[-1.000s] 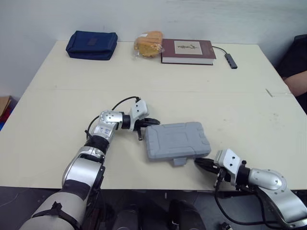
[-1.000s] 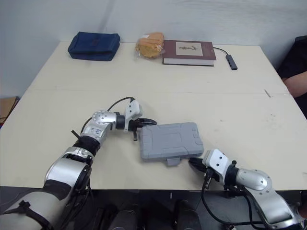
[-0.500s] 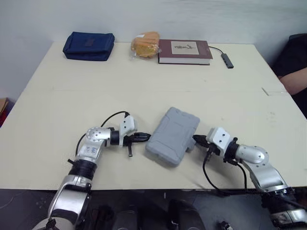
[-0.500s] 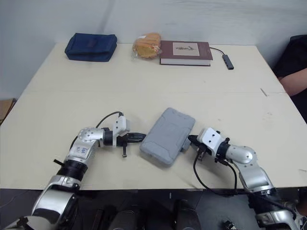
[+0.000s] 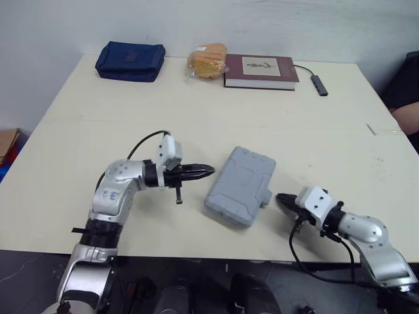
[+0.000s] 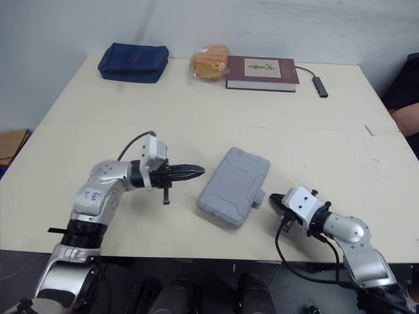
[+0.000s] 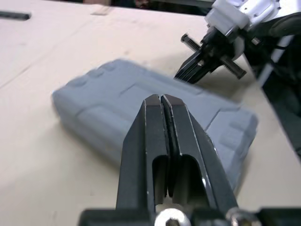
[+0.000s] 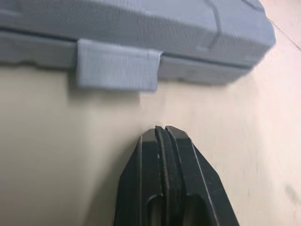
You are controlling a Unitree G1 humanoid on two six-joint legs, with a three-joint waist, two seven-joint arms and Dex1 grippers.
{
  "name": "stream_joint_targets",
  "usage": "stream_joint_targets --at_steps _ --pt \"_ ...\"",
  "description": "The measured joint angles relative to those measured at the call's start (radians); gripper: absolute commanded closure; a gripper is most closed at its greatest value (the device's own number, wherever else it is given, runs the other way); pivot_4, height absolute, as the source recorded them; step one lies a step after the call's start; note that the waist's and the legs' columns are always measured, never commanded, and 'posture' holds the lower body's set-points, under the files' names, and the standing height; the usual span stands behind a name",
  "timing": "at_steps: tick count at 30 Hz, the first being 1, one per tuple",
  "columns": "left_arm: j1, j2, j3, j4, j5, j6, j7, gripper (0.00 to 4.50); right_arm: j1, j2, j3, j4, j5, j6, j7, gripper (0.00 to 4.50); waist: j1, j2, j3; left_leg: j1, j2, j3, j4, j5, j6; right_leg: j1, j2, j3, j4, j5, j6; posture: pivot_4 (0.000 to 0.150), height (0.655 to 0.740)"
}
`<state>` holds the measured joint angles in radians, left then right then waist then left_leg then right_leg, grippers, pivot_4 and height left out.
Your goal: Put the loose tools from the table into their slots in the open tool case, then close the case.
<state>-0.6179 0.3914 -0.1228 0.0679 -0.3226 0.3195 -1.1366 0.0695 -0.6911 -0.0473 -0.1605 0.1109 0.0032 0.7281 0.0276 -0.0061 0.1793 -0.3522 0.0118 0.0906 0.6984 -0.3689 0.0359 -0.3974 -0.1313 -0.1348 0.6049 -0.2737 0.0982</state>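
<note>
Left gripper: the left gripper (image 5: 204, 171) hangs well above the table, pointing right at the case; its fingers (image 7: 153, 123) are pressed together with nothing between them.
Right gripper: the right gripper (image 5: 281, 199) lies low at the near right, pointing left; its fingers (image 8: 177, 155) are also pressed together and empty.
Case: the grey case (image 5: 240, 185) lies lid down and closed at the near middle of the table (image 5: 196, 111), between the two grippers, turned at a slant.
Latch tab: the latch tab (image 8: 116, 70) sits on the case's right side, facing the right gripper, with a strip of bare table between them.
Hidden: the inside of the case, with its slots and contents, cannot be seen.
Hard to make out: whether the latch tab is fully caught cannot be told; the gap between the left gripper and the case's left edge is narrow, and contact cannot be confirmed.
Far edge: a blue pouch (image 5: 129, 61), bagged bread (image 5: 207, 59), a book (image 5: 260, 70) and a small adapter (image 5: 318, 84) on a cable lie in a row, well apart from the case.
Cut off: a person's arm (image 5: 409, 116) shows partly at the right edge.
Change, half a second: the right gripper was against the latch side and now stands off it.
Change, one second: the case lay with its long side across the table and is now turned slantwise.
</note>
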Motion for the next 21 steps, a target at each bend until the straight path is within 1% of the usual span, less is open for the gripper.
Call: stream_joint_targets --at_steps 1,4,7,9,12,16,21 --pt "-0.024 -0.03 -0.052 0.014 0.03 -0.002 0.009 4.5 0.039 0.0 -0.008 -0.046 0.009 0.021 -0.003 4.45 -0.001 0.0 0.0 0.0 0.0 0.0 0.0 0.0 0.0 0.0 0.0 0.0 0.0 0.0 0.0 0.15 0.74" --pt "-0.065 -0.094 -0.133 0.063 0.086 -0.02 0.035 4.5 0.064 0.001 -0.006 -0.116 0.016 0.052 -0.005 4.45 -0.006 0.0 0.0 0.0 0.0 0.001 0.0 0.0 0.0 0.0 0.001 0.001 0.0 0.0 0.0 0.15 0.74" --pt "-0.134 -0.143 -0.203 0.162 0.165 -0.066 0.072 4.5 0.056 0.004 -0.003 -0.156 0.017 0.079 -0.01 4.45 -0.008 0.001 0.0 0.0 0.001 0.001 -0.001 0.0 -0.001 -0.001 0.003 0.0 0.0 0.0 0.0 0.15 0.74" --pt "-0.175 -0.166 -0.237 0.222 0.215 -0.039 0.111 4.5 0.035 0.019 0.0 -0.165 0.016 0.098 -0.024 4.45 -0.005 0.001 0.0 0.0 0.001 0.001 -0.001 0.0 0.0 -0.001 0.003 0.0 0.0 0.0 -0.001 0.15 0.74" --pt "-0.212 -0.177 -0.28 0.259 0.27 -0.023 0.139 4.5 0.019 0.025 0.003 -0.173 0.007 0.12 -0.037 4.45 -0.004 0.001 0.0 0.0 0.001 0.001 0.0 -0.001 0.0 -0.001 0.002 0.0 0.0 0.0 -0.001 0.15 0.74" --pt "-0.229 -0.164 -0.317 0.26 0.313 -0.05 0.13 4.5 -0.015 0.03 0.018 -0.173 -0.013 0.148 -0.045 4.45 -0.004 0.001 0.0 0.0 0.001 0.001 0.0 -0.001 0.001 0.0 0.001 0.0 -0.001 0.0 0.0 0.15 0.74" --pt "-0.227 -0.188 -0.311 0.274 0.316 -0.044 0.156 4.5 -0.055 0.041 0.064 -0.143 -0.042 0.15 -0.046 4.45 -0.001 0.001 0.0 0.0 0.001 0.0 0.0 -0.001 0.001 0.0 0.0 0.0 -0.002 0.0 -0.001 0.15 0.74"
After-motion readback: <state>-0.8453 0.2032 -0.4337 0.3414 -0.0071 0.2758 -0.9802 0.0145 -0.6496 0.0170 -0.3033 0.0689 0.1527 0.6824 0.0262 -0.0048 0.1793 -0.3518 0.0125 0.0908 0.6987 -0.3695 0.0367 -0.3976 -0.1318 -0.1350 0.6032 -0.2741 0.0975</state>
